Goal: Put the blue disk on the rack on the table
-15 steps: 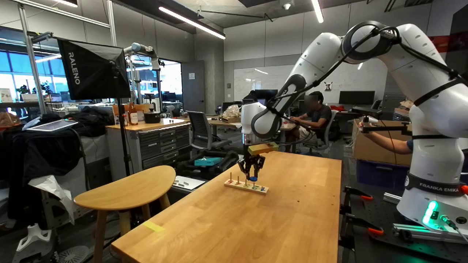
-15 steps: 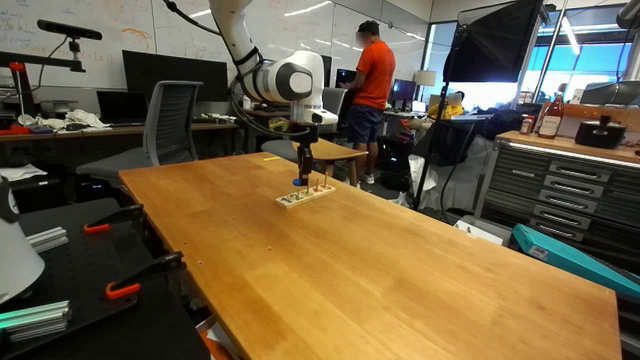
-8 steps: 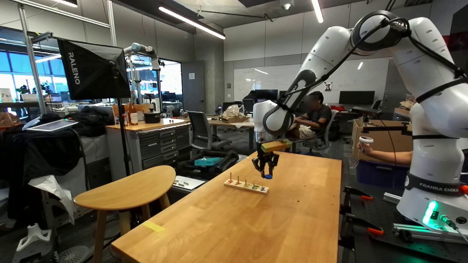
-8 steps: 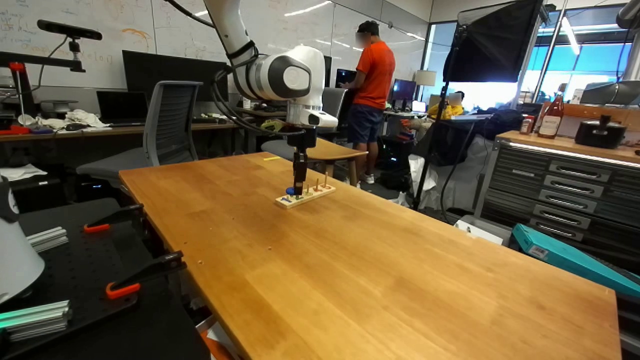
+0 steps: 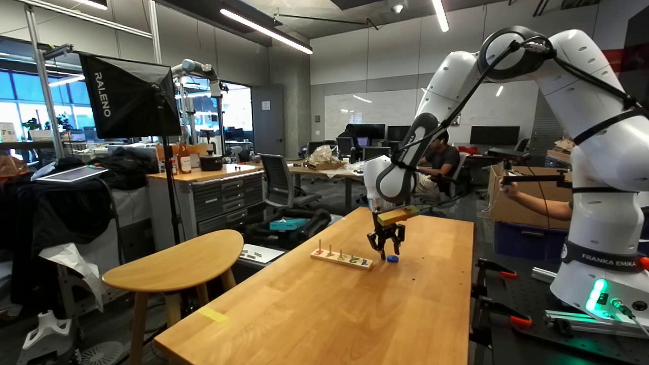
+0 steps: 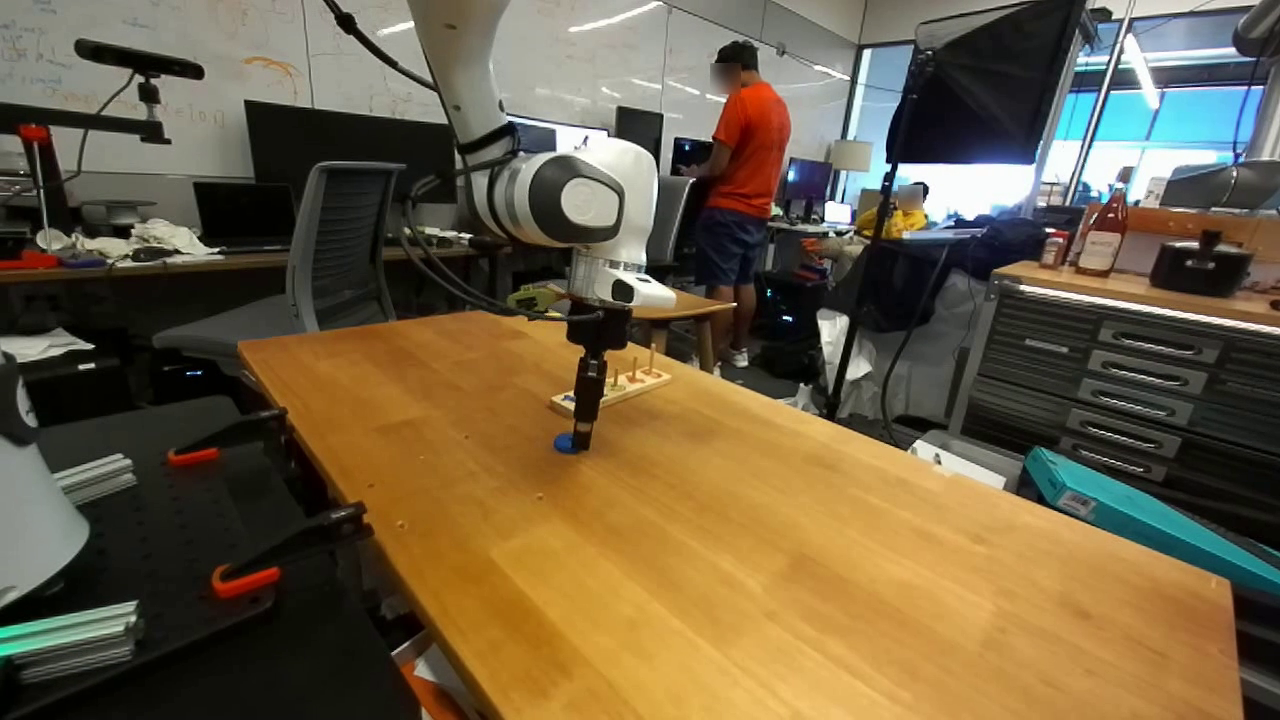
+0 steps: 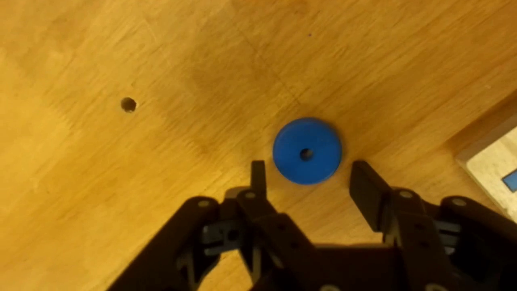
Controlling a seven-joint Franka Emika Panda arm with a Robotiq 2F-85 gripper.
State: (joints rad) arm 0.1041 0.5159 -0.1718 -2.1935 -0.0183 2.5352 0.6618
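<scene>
The arm (image 5: 453,83) bends at an elbow (image 5: 507,53) above and to one side of the jaws; its wrist (image 6: 620,200) sits over them. The gripper (image 7: 307,173) points down, its two fingers (image 7: 258,176) standing apart in the wrist view.

In an exterior view, disk (image 5: 392,259) lies on table (image 5: 350,309), lower right of centre; rack (image 5: 341,259) near its left, apart. In the wrist view, gripper (image 7: 309,173) at bottom edge, one fingertip either side of disk.

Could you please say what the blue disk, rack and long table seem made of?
Blue disk: smooth plastic or painted wood; its even colour leaves this open. Rack: probably unvarnished wood, being pale and matt. Long table: wood, probably varnished, given grain and soft sheen.
</scene>
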